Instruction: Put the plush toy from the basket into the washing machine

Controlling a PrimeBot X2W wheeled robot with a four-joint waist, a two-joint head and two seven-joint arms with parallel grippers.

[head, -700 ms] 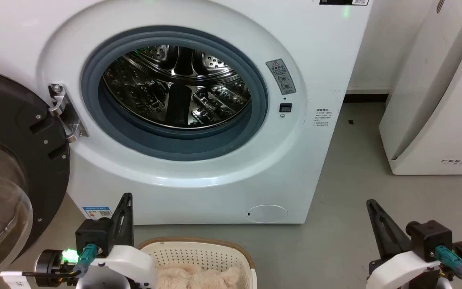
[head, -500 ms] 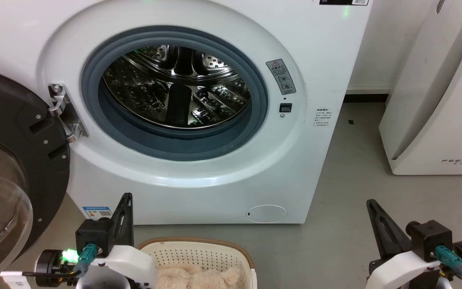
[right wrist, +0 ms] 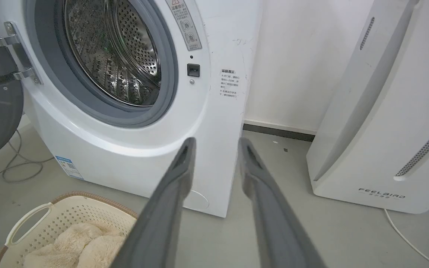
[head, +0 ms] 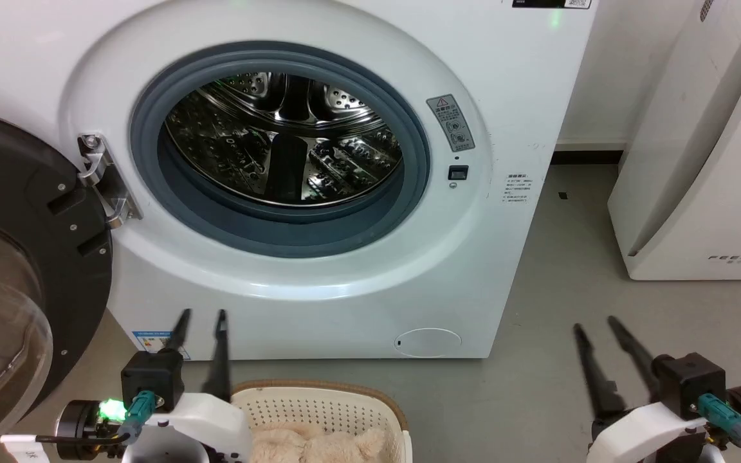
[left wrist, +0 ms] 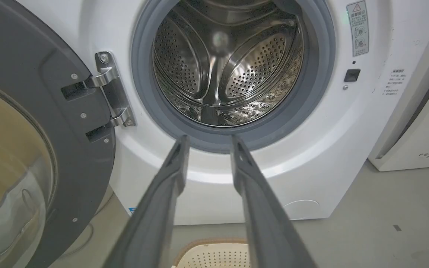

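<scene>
From my left gripper [head: 201, 321], the washing machine [head: 525, 77] stood straight ahead, its drum [head: 287, 141] beyond the fingertips and a little to their right. Its door [head: 17, 193] hung swung out to that gripper's left. The basket [head: 319, 408] sat on the floor [head: 557, 360] just right of the left gripper, nearer me than the machine, with the plush toy [head: 319, 445] lying in it. My right gripper [head: 594, 323] was well to the basket's right. The machine's front corner lay ahead on its left, the slanted appliance [head: 698, 193] ahead on its right, and the wall [right wrist: 292, 56] behind both.
</scene>
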